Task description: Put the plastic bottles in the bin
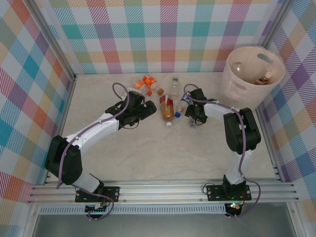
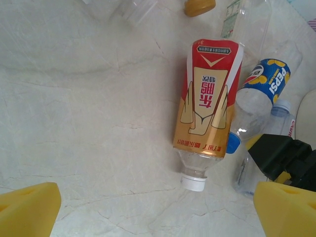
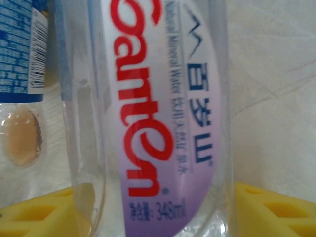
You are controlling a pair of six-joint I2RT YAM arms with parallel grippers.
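Note:
Several plastic bottles lie mid-table. A red-and-gold labelled one (image 1: 167, 107) (image 2: 207, 103) has its white cap (image 2: 193, 182) pointing at my left gripper (image 1: 147, 109) (image 2: 158, 212), which hangs open just short of it, yellow pads (image 2: 29, 207) wide apart. Beside it lies a blue Pepsi bottle (image 2: 269, 81). My right gripper (image 1: 192, 118) (image 3: 158, 217) is closing on a clear water bottle (image 3: 158, 113) (image 2: 284, 123) with a red-lettered purple label, one yellow pad on each side of it. The cream bin (image 1: 242, 86) stands at the far right.
Orange-capped bottles (image 1: 148, 81) and a clear bottle (image 1: 175, 86) lie farther back. The bin holds a brown bottle (image 1: 266, 77) and a clear one (image 1: 237, 66). Checked walls close in the table on three sides; the bin sits in the right corner.

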